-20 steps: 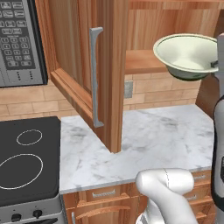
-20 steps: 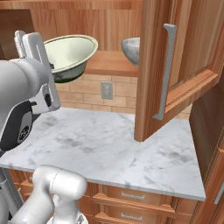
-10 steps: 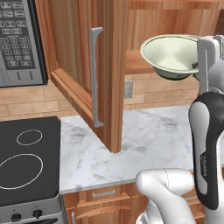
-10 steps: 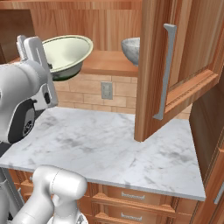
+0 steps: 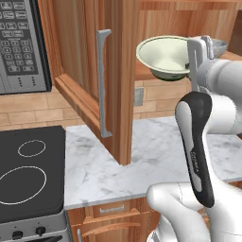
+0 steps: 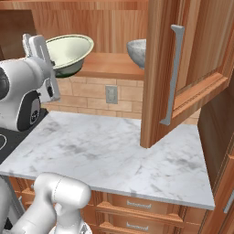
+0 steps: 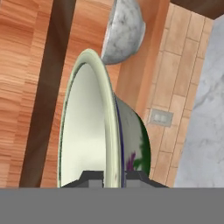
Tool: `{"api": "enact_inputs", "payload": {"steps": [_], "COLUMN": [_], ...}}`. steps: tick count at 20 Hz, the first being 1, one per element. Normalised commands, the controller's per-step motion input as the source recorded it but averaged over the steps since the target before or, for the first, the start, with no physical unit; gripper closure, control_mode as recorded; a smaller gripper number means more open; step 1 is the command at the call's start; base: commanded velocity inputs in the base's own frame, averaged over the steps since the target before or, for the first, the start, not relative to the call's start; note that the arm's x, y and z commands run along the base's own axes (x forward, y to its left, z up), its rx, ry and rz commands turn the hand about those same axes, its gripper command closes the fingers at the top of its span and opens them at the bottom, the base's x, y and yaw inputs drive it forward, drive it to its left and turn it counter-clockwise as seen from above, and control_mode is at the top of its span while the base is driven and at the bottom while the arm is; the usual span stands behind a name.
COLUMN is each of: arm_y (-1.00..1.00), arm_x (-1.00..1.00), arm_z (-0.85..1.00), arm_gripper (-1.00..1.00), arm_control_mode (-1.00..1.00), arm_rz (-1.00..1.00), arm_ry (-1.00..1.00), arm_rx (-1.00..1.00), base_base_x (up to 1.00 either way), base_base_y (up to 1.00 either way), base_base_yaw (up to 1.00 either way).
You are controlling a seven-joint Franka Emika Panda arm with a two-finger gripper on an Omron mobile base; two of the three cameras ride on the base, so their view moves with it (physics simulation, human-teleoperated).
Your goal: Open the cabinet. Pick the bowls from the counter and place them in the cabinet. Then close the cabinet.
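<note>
The pincer [image 7: 114, 175] is shut tight on the rim of the cream-green bowl [image 5: 166, 56], one finger inside and one outside. It holds the bowl up in the air, just at the front of the cabinet shelf [image 6: 112, 67]. The bowl looks hard and smooth, so it could slip, and it might crack if it bumps the wood. It is probably not very heavy. The rim is thin, so that is a good place to pinch it.

The grey speckled bowl [image 6: 136, 52] already sits on the shelf, off to one side. The new bowl should go down beside it, not on it.

Both cabinet doors stand open. One door [image 5: 101, 80] with a long silver handle [image 5: 103, 85] sticks out over the bench [image 6: 109, 151], near the arm. The arm should not knock it. A black stove top [image 5: 26, 175] and a microwave [image 5: 21, 45] are further off
</note>
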Motion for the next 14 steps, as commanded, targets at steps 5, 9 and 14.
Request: {"api": "enact_inputs", "payload": {"steps": [5, 9, 14], "arm_y": [0.11, 0.01, 0.05], "arm_x": [0.60, 0.57, 0.45], "arm_z": [0.00, -0.08, -0.26], "arm_gripper": [1.00, 1.00, 1.00], "arm_control_mode": [-1.00, -1.00, -1.00], "arm_rz": [0.00, 0.00, 0.00], "arm_ry": [0.07, 0.02, 0.00], "arm_rx": [0.00, 0.00, 0.00], "base_base_x": [0.00, 0.00, 0.00], "base_base_y": [0.00, 0.00, 0.00], "base_base_yaw": [0.00, 0.00, 0.00]}}
